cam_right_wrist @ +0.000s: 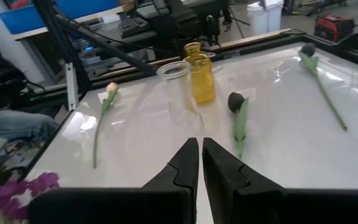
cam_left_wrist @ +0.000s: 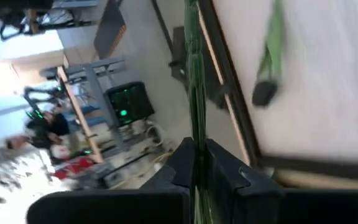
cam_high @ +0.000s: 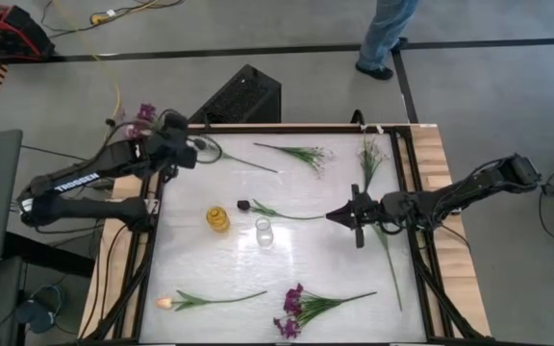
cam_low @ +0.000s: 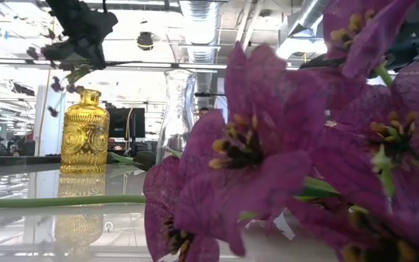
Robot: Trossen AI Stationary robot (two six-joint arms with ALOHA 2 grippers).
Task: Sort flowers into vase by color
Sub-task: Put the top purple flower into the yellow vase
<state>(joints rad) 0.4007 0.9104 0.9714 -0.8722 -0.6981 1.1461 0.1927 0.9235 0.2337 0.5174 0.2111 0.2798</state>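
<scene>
The yellow bottle point(cam_right_wrist: 200, 73) is bumpy glass, and the clear vase point(cam_right_wrist: 174, 84) beside it is smooth. Both stand ahead of the right gripper point(cam_right_wrist: 201, 163), whose jaws are nearly shut on nothing. A dark bud point(cam_right_wrist: 236, 102) on a green stem lies just past those jaws. The left gripper point(cam_left_wrist: 194, 163) pinches a thin green stem point(cam_left_wrist: 193, 74) at the table's far left corner. The white table point(cam_high: 287, 259) is shiny, with a grey floor point(cam_high: 508, 106) around it.
</scene>
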